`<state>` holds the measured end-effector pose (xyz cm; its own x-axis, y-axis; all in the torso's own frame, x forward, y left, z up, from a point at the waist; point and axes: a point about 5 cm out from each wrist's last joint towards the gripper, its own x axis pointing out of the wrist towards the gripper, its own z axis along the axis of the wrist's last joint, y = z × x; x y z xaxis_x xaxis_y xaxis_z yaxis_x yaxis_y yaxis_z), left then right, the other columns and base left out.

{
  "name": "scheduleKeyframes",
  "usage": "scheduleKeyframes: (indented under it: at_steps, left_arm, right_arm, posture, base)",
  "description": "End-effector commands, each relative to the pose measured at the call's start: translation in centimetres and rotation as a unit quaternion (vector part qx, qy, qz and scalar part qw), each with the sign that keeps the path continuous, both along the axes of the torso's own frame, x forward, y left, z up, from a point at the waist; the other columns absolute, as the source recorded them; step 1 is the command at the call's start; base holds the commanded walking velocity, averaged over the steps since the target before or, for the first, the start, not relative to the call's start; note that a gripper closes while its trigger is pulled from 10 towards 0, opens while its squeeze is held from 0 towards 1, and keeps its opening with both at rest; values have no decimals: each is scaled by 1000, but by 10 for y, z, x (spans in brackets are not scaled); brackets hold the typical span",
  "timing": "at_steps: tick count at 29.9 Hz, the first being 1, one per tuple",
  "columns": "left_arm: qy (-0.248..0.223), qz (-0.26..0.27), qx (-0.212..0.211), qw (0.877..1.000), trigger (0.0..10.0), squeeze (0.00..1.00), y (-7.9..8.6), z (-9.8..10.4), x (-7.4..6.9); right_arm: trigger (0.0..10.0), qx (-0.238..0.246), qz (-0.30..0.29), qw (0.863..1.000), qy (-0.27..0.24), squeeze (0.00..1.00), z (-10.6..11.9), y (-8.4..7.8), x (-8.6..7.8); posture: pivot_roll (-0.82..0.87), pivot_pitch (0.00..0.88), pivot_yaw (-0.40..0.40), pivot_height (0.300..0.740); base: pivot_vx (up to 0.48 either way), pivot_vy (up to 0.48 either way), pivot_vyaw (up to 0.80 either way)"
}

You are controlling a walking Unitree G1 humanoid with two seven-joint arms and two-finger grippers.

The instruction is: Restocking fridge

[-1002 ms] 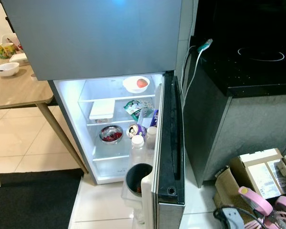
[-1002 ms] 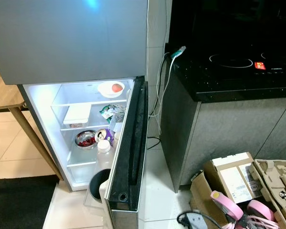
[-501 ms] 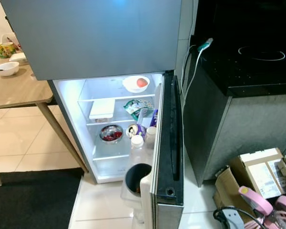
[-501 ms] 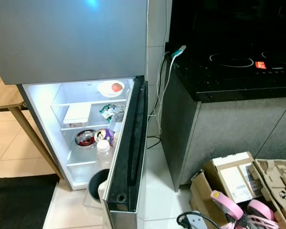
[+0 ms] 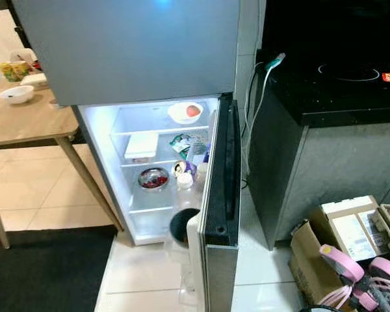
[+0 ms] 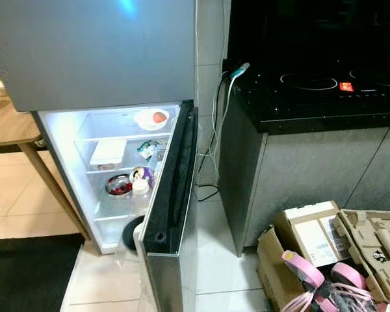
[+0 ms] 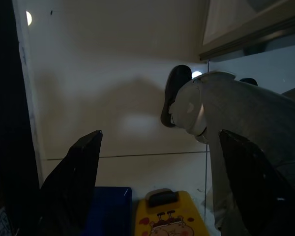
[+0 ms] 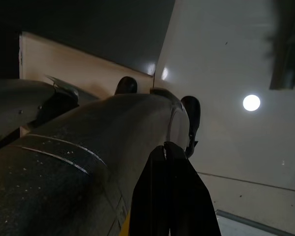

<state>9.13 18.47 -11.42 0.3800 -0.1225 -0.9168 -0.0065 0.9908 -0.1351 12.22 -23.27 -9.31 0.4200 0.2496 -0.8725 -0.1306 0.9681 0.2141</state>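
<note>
While the fridge (image 5: 157, 162) stood lit with its lower door (image 5: 219, 195) swung open, a white bowl (image 5: 185, 113) holding a red fruit sat on its top shelf, a flat white box (image 5: 142, 145) on the shelf below, and a steel bowl (image 5: 153, 179) of red food lower still, beside a can (image 5: 180, 168) and a bottle (image 5: 184, 182). The left gripper (image 7: 157, 187) hung idle above the floor with its jaws spread wide; the right gripper (image 8: 172, 196) hung with its jaws pressed together, holding nothing.
</note>
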Motion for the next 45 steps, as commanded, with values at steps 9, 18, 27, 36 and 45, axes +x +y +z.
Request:
scheduleKeyframes:
  at_steps: [9, 18, 27, 36, 45]
  left_arm:
    - [50, -14, -12, 999, 10000, 0, -9, -6, -23]
    - [48, -11, -9, 999, 10000, 0, -9, -6, -23]
    - [49, -20, -5, 999, 10000, 0, -9, -6, -23]
    - [49, -20, -5, 999, 10000, 0, -10, -6, -23]
    - [31, -21, -4, 999, 10000, 0, -9, -5, -19]
  right_arm:
    - [10000, -5, 4, 1000, 9, 0, -2, 3, -4]
    - [10000, -15, 7, 1000, -5, 0, 1, 3, 7]
    - [10000, -16, 28, 999, -29, 0, 7, 2, 23]
    - [10000, -24, 30, 999, -23, 0, 5, 2, 19]
    - [10000, -91, -10, 996, -22, 0, 7, -12, 21]
  posture:
    - [-108, 0, -17, 740]
    - [-108, 0, -17, 740]
    - [-108, 0, -17, 740]
    - [-110, 0, -18, 740]
    - [-110, 0, -17, 740]
  base:
    - [-356, 0, 0]
    - [-262, 0, 0]
    - [0, 0, 335]
    - [0, 0, 751]
    - [0, 0, 248]
